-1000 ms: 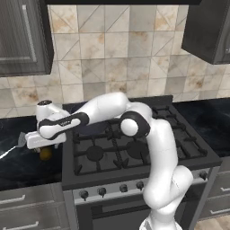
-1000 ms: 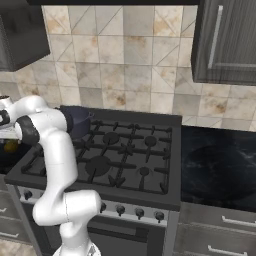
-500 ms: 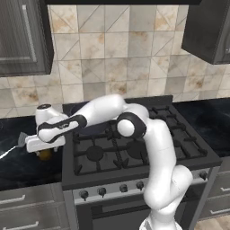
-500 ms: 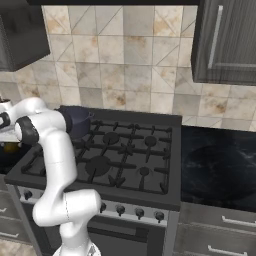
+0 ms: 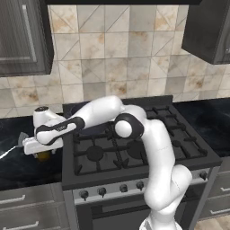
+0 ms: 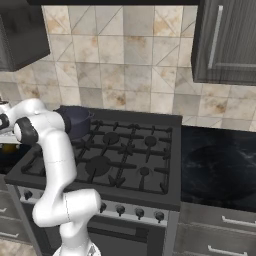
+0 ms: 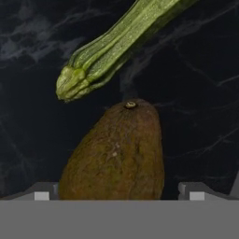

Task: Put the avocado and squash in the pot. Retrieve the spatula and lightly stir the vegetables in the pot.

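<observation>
Olive-brown, pear-shaped avocado [image 7: 114, 154] lies on the black marbled counter [image 7: 196, 112] left of the stove, between the spread fingertips [image 7: 41, 192] of the two-finger gripper [image 7: 116, 193], ungrasped. Ribbed green squash [image 7: 116, 46] lies just beyond. Dark blue-grey metal pot [image 6: 76, 121] sits on the far-left burner.

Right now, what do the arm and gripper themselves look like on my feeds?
The arm is glossy white, made of rounded tubular links with dark grey-black joint bands. The gripper has a white boxy hand and two small grey finger tips bearing pale square patches. Small white lettering is visible on the dark band near the wrist.
</observation>
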Controlling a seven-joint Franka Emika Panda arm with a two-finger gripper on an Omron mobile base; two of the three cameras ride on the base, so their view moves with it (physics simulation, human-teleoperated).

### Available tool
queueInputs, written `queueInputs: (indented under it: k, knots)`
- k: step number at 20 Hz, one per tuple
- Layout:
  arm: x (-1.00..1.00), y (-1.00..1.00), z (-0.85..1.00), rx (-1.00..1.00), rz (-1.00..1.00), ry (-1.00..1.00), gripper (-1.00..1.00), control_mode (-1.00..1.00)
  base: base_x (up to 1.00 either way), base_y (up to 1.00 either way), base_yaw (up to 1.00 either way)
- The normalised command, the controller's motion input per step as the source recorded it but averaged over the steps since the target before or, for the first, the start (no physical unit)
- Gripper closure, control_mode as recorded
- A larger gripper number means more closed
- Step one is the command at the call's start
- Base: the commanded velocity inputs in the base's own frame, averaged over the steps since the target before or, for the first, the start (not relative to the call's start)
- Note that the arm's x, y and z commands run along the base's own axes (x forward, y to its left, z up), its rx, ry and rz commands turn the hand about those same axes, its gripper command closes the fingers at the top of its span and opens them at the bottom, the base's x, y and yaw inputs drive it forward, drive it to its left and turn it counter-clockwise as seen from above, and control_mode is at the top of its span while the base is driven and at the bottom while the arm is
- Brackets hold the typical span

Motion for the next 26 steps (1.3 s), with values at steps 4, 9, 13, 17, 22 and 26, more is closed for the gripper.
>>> queueInputs:
  k: [4, 9, 13, 17, 22, 26]
  knots:
    - [0.0, 0.0, -0.07, 0.0, 0.0, 0.02, -1.0, -1.0, 0.0, 0.0, 0.0]
    - [0.0, 0.03, -0.15, 0.0, 0.0, 0.01, 1.0, -1.0, 0.0, 0.0, 0.0]
    - [0.0, 0.05, -0.09, 0.0, 0.0, 0.03, 1.0, -1.0, 0.0, 0.0, 0.0]
    - [0.0, 0.0, 0.0, 0.0, 0.0, 0.06, 1.0, -1.0, 0.0, 0.0, 0.0]
    - [-0.13, -0.07, 0.0, 0.0, -0.01, -0.02, 1.0, -1.0, 0.0, 0.0, 0.0]
    - [-0.46, -0.33, 0.29, 0.0, -0.06, -0.11, 1.0, -1.0, 0.0, 0.0, 0.0]
